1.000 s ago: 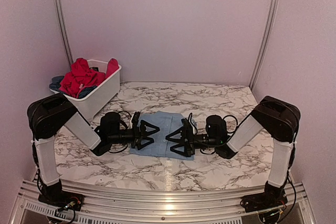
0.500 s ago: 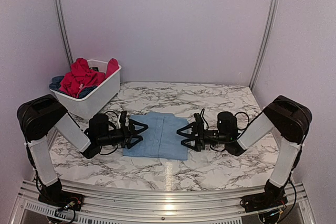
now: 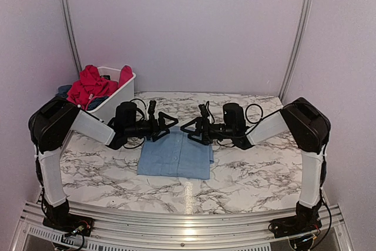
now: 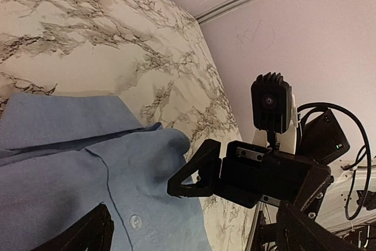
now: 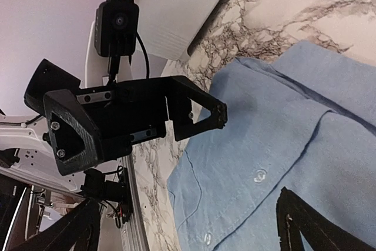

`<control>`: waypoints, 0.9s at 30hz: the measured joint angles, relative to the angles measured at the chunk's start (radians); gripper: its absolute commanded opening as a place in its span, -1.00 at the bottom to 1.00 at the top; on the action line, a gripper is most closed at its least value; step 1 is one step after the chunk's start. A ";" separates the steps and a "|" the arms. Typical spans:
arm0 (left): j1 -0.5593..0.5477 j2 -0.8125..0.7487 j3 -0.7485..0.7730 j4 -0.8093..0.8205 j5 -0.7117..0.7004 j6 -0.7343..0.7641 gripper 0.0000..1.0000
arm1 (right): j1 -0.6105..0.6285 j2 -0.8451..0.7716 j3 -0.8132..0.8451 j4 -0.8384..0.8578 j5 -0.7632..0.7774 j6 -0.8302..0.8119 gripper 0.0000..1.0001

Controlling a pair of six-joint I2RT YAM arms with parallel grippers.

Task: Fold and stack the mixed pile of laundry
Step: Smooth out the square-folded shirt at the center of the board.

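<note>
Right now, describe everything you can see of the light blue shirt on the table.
The light blue shirt is soft cloth, folded into a roughly rectangular packet lying flat on the marble table, small white buttons facing up. It lies apart from the white basket. The open left gripper and right gripper hang over its far edge; whether they touch it is unclear.

Pale lilac walls, aluminium corner rails, grey-veined white marble tabletop, even light

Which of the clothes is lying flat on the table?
The light blue shirt; the red garments and dark blue one sit bunched in the white basket.
</note>
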 measured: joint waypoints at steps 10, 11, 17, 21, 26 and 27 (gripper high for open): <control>0.105 0.147 0.036 -0.049 0.028 0.040 0.98 | -0.117 0.137 0.006 0.003 -0.044 -0.019 0.96; 0.109 0.142 0.036 -0.063 0.023 0.059 0.98 | -0.128 0.130 0.003 -0.011 -0.043 -0.029 0.96; 0.103 -0.035 0.010 -0.296 -0.097 0.261 0.98 | -0.154 -0.025 0.000 -0.218 -0.001 -0.155 0.91; 0.065 -0.241 -0.030 -0.419 -0.208 0.424 0.98 | -0.154 -0.237 -0.061 -0.288 0.035 -0.237 0.80; -0.108 -0.333 0.013 -0.605 -0.404 0.640 0.89 | -0.154 -0.396 -0.208 -0.364 0.080 -0.301 0.76; -0.162 -0.321 0.032 -0.650 -0.451 0.687 0.83 | -0.154 -0.406 -0.231 -0.378 0.083 -0.307 0.75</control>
